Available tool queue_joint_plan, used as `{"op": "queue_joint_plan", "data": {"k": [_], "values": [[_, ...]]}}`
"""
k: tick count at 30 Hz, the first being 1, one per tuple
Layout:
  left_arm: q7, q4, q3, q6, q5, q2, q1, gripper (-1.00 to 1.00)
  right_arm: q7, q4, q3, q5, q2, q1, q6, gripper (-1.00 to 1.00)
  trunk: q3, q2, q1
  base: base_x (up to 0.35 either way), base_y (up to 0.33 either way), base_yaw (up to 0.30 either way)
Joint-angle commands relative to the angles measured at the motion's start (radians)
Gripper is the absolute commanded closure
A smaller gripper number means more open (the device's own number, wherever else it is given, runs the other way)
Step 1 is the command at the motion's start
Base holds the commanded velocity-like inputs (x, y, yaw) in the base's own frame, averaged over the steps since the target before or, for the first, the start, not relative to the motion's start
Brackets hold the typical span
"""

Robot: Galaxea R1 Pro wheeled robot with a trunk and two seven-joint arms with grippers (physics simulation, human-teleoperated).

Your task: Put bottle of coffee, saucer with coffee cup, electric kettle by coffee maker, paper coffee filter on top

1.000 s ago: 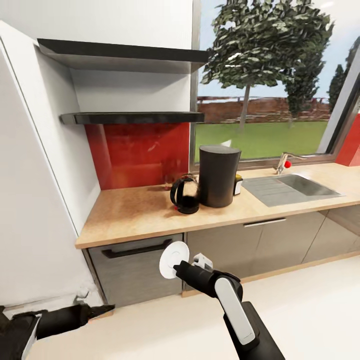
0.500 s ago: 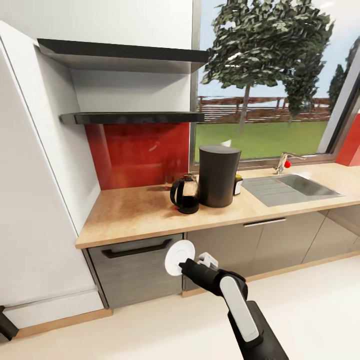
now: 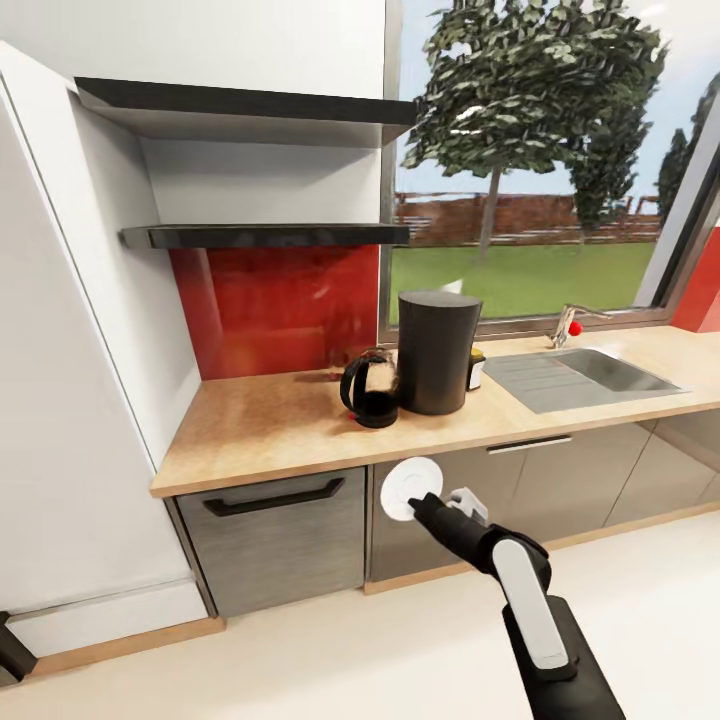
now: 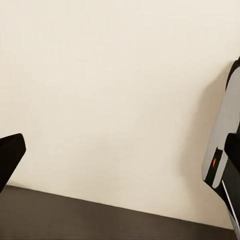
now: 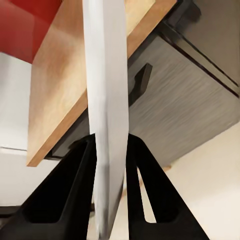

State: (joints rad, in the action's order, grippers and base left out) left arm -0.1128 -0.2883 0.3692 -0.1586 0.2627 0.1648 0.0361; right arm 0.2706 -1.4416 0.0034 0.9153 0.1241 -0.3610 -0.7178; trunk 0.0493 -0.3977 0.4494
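Your right gripper is clamped on the saucer, a small flat white disc held on edge, its round face toward the head camera, in front of the grey drawer fronts and below the countertop edge. In the right wrist view the saucer reads as a thin pale blade pinched between the two black fingers. On the countertop the coffee maker stands as a tall dark tapered tower; the kettle sits just beside it on its left, touching or nearly so. The bottle is mostly hidden behind the coffee maker; a yellow cap and white label show. Something white and pointed peeks over the coffee maker's top, too small to identify. Left gripper state: cannot tell; its wrist view shows pale floor.
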Motion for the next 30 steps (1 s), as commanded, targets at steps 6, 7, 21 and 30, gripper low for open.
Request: {"op": "queue_joint_plan", "data": {"k": [6, 7, 21, 30], "values": [[-0.001, 0.001, 0.005, -0.004, 0.01, -0.001, 0.0, -1.0, 0.011, -0.002, -0.003, 0.011, 0.0, -0.001, 0.0, 1.0, 0.002, -0.002, 0.001, 0.016, -0.024, 0.0], [-0.001, 0.002, 0.005, -0.005, 0.01, 0.0, 0.0, -1.0, 0.012, -0.002, -0.003, 0.011, 0.0, -0.001, 0.0, 1.0, 0.002, -0.002, 0.001, 0.114, -0.11, 0.0], [-0.007, 0.004, 0.007, -0.004, 0.01, -0.001, -0.001, -1.0, 0.012, -0.002, -0.052, 0.011, -0.002, -0.001, 0.0, 1.0, 0.002, -0.002, 0.001, 0.175, -0.123, 0.0], [-0.006, 0.006, 0.006, -0.004, 0.009, -0.002, -0.001, -1.0, 0.012, -0.001, -0.052, 0.011, -0.003, -0.001, -0.002, 1.0, 0.002, -0.002, 0.001, 0.033, -0.041, 0.0]]}}
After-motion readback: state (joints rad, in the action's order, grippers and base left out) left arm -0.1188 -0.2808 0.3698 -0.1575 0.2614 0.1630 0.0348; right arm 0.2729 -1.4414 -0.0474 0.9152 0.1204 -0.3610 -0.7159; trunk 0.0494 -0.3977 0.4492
